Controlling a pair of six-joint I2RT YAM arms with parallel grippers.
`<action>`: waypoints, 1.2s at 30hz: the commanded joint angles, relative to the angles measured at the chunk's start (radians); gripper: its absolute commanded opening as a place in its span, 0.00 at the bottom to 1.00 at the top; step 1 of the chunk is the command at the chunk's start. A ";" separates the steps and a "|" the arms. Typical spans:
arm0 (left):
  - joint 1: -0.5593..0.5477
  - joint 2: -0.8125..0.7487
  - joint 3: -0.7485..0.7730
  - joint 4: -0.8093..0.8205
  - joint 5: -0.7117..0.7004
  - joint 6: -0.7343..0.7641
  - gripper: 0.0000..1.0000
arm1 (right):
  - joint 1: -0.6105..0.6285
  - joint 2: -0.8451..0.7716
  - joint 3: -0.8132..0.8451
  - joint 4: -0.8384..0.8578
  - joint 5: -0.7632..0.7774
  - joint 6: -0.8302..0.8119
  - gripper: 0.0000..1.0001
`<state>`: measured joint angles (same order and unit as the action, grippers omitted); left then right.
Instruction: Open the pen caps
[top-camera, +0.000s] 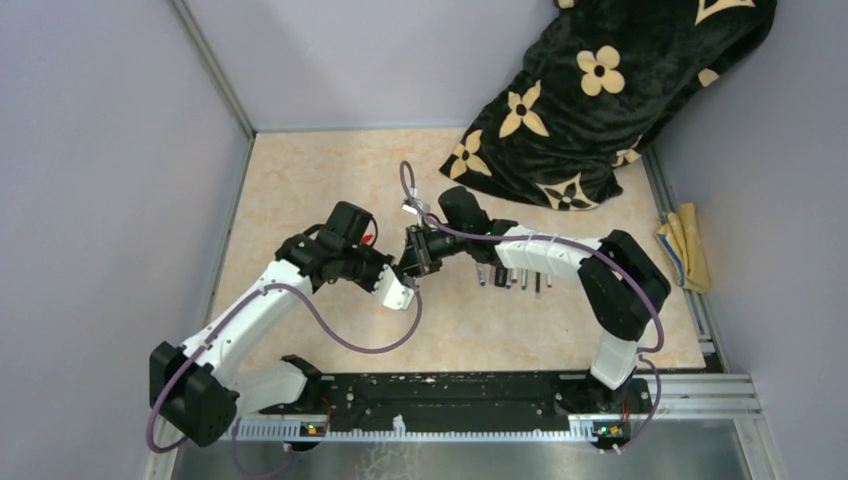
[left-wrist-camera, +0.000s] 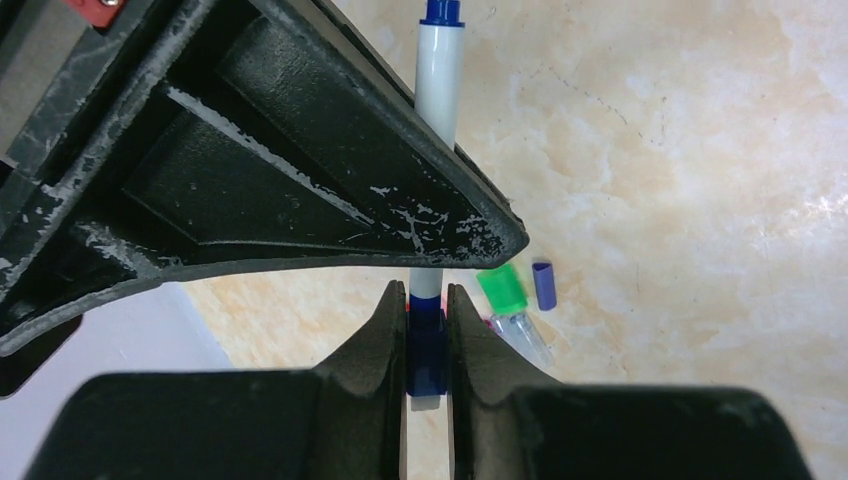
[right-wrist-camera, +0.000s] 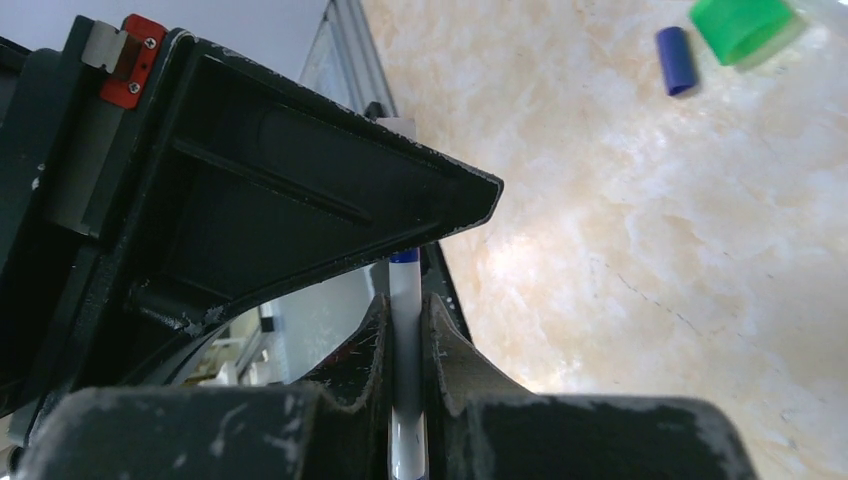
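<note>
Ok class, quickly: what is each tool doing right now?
Left tool: closed on the blue cap.
Right tool: closed on the white pen barrel.

The left arm (top-camera: 250, 310) bends in from 8 o'clock and the right arm (top-camera: 560, 255) from 4 o'clock, with the left gripper (left-wrist-camera: 427, 300) and right gripper (right-wrist-camera: 405, 300) meeting, both pinched tight.

**Counting up the table**

Two arms in shot, left arm (top-camera: 250, 310) and right arm (top-camera: 560, 255); two grippers, the left gripper (left-wrist-camera: 427, 295) and the right gripper (right-wrist-camera: 405, 300); one pen (left-wrist-camera: 437, 90) up between them, white barrel, one blue cap (left-wrist-camera: 427, 350) on its end; down on the table (top-camera: 300, 200), two loose caps I can count for certain, one green cap (left-wrist-camera: 501, 288) and one purple cap (left-wrist-camera: 543, 284); one clear piece (left-wrist-camera: 525, 338) beside them, can't tell what it is; a row of pens (top-camera: 512, 280) under the right arm, roughly six showing, too small and too hidden for a firm number; one dark flowered cloth (top-camera: 600, 90) at the back; one yellow rag (top-camera: 685, 245) on the right
</note>
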<state>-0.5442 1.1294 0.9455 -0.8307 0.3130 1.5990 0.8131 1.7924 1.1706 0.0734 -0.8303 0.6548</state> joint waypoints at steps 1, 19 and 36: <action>0.037 0.063 -0.011 0.051 -0.147 -0.026 0.00 | -0.007 -0.116 -0.081 -0.112 0.065 -0.060 0.00; 0.169 0.235 0.007 0.192 -0.119 -0.135 0.00 | -0.041 -0.260 -0.220 -0.310 0.454 -0.186 0.00; 0.216 0.441 -0.008 0.270 0.026 -0.398 0.32 | -0.030 -0.072 -0.239 -0.131 1.106 -0.062 0.03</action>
<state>-0.3443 1.5692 0.9562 -0.5854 0.2844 1.2434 0.7822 1.6985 0.9276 -0.1177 0.1555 0.5652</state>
